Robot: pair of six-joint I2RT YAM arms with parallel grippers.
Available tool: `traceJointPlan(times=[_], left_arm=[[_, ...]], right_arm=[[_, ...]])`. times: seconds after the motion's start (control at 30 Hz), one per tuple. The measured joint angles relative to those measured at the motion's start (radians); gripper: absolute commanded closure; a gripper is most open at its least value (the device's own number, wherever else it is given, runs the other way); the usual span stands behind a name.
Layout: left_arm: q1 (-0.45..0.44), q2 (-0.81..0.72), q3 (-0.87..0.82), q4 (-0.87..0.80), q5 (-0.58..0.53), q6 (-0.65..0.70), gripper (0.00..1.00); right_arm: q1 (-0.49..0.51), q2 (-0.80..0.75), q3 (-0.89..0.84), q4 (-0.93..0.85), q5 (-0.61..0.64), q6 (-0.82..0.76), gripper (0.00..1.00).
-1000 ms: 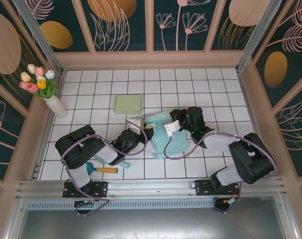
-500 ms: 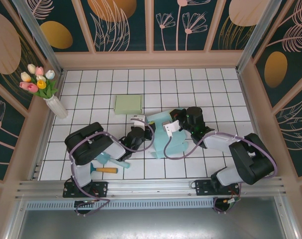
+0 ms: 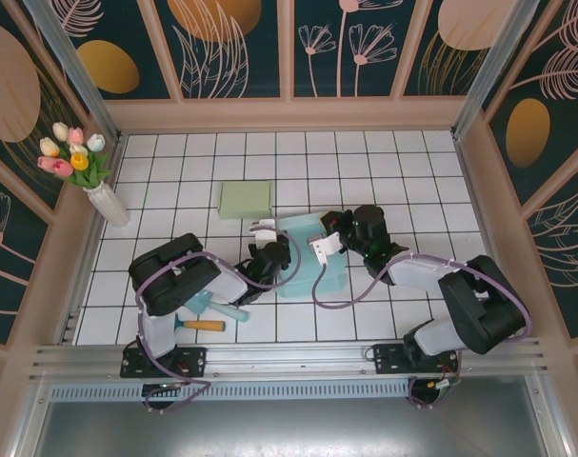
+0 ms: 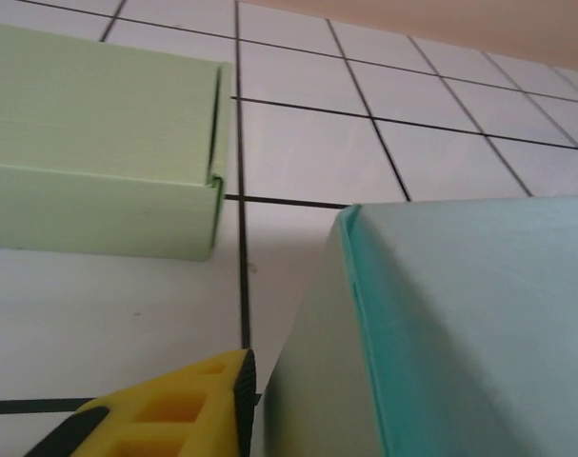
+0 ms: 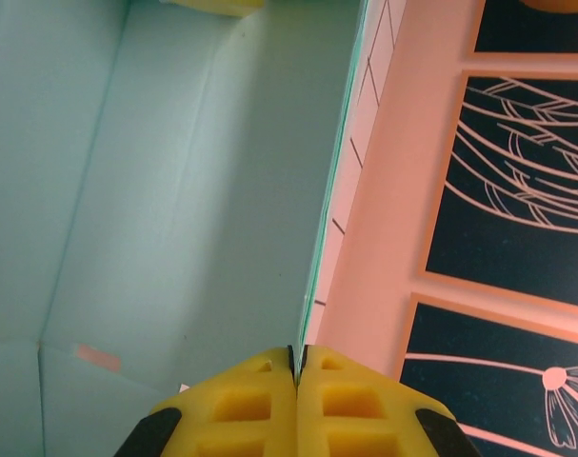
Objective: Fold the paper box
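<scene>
The one teal paper box (image 3: 312, 269) sits mid-table, open side up, its long axis running near to far. The right gripper (image 5: 296, 373) pinches its thin wall, jaws closed on it. The left gripper (image 3: 271, 250) rests one yellow finger (image 4: 174, 411) just beside the box's outer wall; its jaws are partly open. One green box (image 3: 245, 199) lies close beyond

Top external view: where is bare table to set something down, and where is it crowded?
Free: the far tiles between the green box and the back wall, through to the far-right corner. Crowded: around the teal paper box, and near-left by the orange-handled tool.
</scene>
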Motion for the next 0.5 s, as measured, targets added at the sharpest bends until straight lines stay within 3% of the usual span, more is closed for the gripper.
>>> traceJointPlan(times=[0.5], left_arm=[[0.002,-0.017,0.083,-0.229,-0.104,-0.042,0.83]], right_arm=[[0.017,0.0,0.001,0.001,-0.019,0.026,1.0]])
